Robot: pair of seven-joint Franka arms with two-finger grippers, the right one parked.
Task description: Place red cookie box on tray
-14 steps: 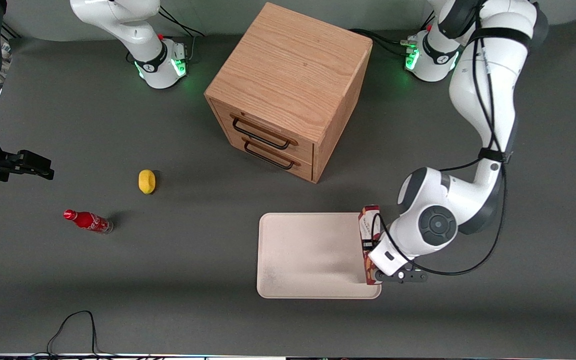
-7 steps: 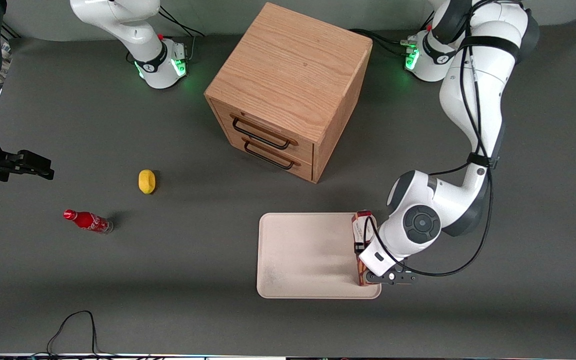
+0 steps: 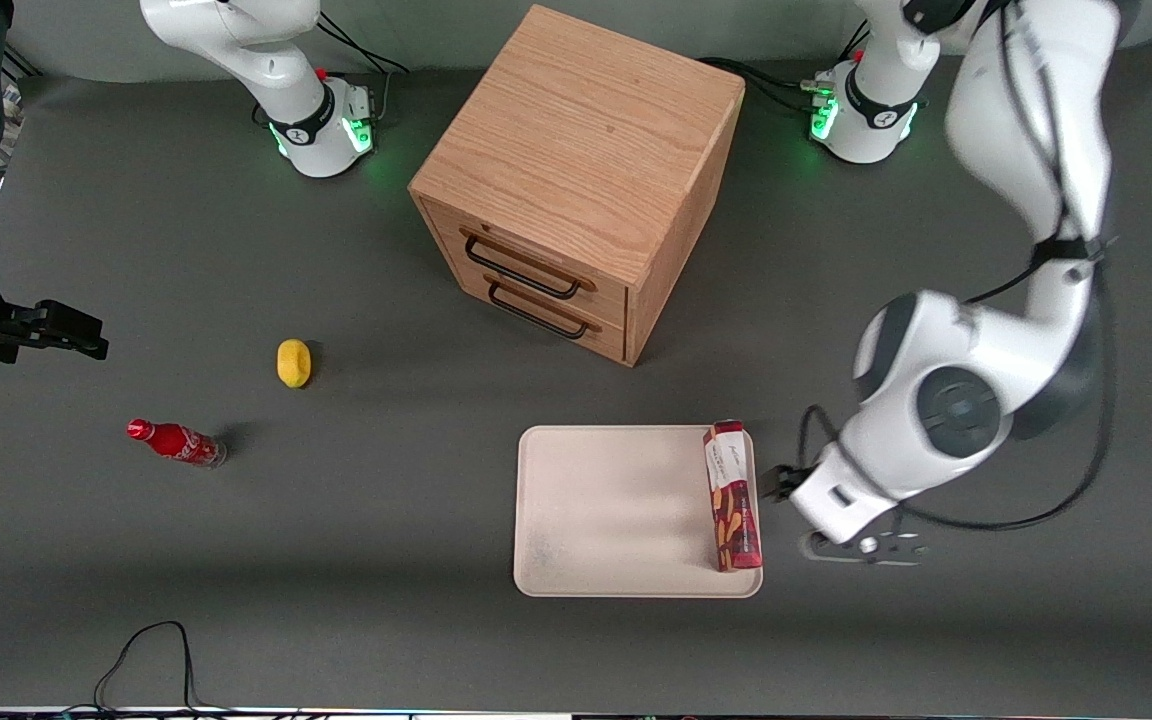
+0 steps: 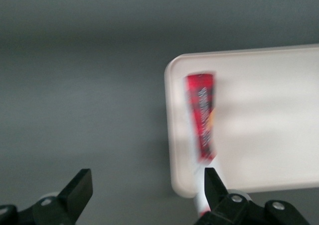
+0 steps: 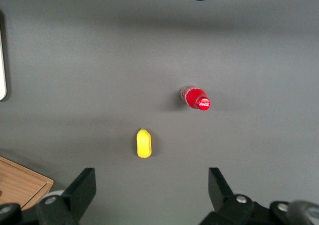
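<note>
The red cookie box [image 3: 733, 496] lies flat on the cream-white tray [image 3: 616, 510], along the rim nearest the working arm, its white label end pointing toward the cabinet. In the left wrist view the red cookie box [image 4: 202, 116] rests just inside the tray's [image 4: 269, 130] rounded corner. My gripper [image 4: 148, 185] is open, lifted off and apart from the box, over the grey table beside the tray. Nothing is between its fingers [image 4: 79, 187]. In the front view the gripper [image 3: 854, 545] hangs beside the tray's near corner, toward the working arm's end.
A wooden two-drawer cabinet [image 3: 581, 180] stands farther from the front camera than the tray. A yellow lemon-like object [image 3: 293, 362] and a small red soda bottle [image 3: 174, 442] lie toward the parked arm's end. A black cable [image 3: 151, 655] loops at the table's near edge.
My gripper has let go of the red cookie box, opened, and pulled away from the tray toward the working arm's end. The box now lies free on the tray.
</note>
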